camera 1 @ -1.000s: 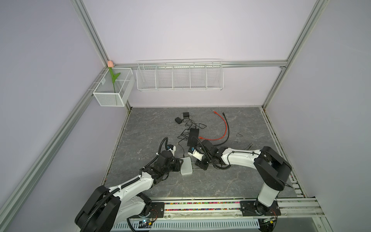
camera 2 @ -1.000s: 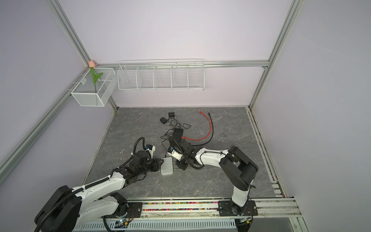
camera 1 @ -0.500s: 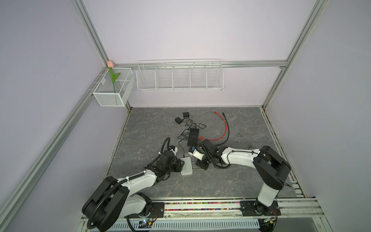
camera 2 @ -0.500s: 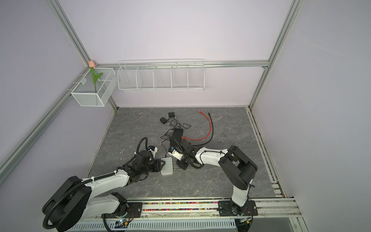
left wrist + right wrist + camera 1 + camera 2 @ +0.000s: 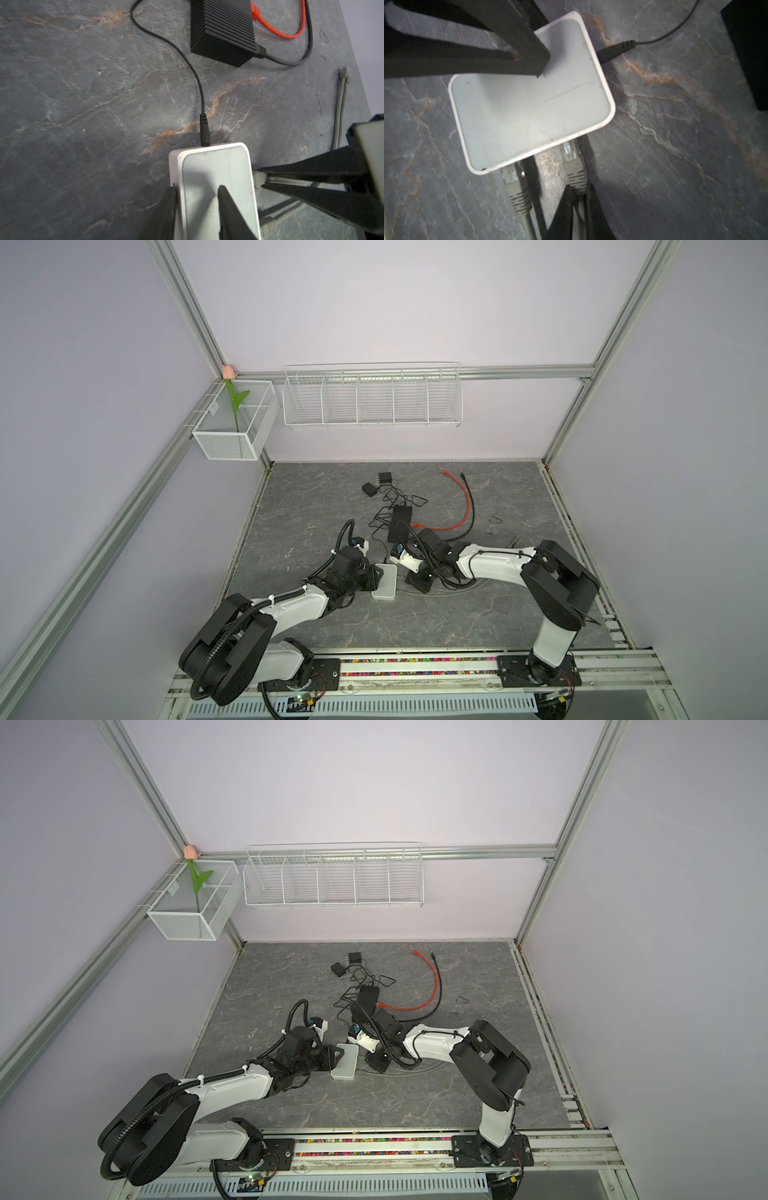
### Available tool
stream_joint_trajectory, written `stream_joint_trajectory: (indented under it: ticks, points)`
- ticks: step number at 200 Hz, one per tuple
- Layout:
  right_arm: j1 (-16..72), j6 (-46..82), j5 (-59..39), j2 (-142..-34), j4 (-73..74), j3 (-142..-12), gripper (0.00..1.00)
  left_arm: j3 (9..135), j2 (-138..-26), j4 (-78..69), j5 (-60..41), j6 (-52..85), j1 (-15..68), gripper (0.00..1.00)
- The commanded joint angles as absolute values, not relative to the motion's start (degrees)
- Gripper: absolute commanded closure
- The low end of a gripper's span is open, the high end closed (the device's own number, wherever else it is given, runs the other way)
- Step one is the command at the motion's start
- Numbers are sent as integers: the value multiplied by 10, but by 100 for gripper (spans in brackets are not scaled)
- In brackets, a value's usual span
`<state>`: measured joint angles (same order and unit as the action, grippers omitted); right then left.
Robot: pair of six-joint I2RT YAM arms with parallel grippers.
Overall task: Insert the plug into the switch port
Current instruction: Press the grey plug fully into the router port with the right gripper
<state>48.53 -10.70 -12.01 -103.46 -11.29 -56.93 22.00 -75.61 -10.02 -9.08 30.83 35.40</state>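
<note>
We see lilac walls [image 5: 415, 302], aluminium posts [image 5: 188, 302], a wire rack [image 5: 372, 396] on the back rail [image 5: 519, 372], a mesh basket [image 5: 224, 445] holding a tulip [image 5: 235, 406], grey marbled floor [image 5: 316, 497] below.

Bare tabletop [image 5: 415, 626] between switch [image 5: 384, 581] and base rail [image 5: 415, 666], black adapter [image 5: 400, 522] and cable tangle [image 5: 388, 499] crowding behind it

Left arm [image 5: 291, 608] and right arm [image 5: 494, 568] share white link shells, bulky black joints, corrugated black cable hoses [image 5: 253, 608] and tapered black fingers [image 5: 228, 212].
</note>
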Motion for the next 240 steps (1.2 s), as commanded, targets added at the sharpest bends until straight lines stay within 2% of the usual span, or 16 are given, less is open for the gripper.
stream_joint_trajectory:
  ticks: [1,105,162,240]
  points:
    - [485,-103,-134,-1052,-112,-582,92,238,-769,-121,-129,310,357,68]
    - [485,-109,-135,-1065,-118,-621,92,248,-791,-132,-153,305,357,70]
    - [484,-112,-109,-1028,-127,-593,79,240,-764,-103,-104,306,354,70]
    - [488,-115,-91,-918,-140,-529,75,232,-718,-73,-87,310,335,69]
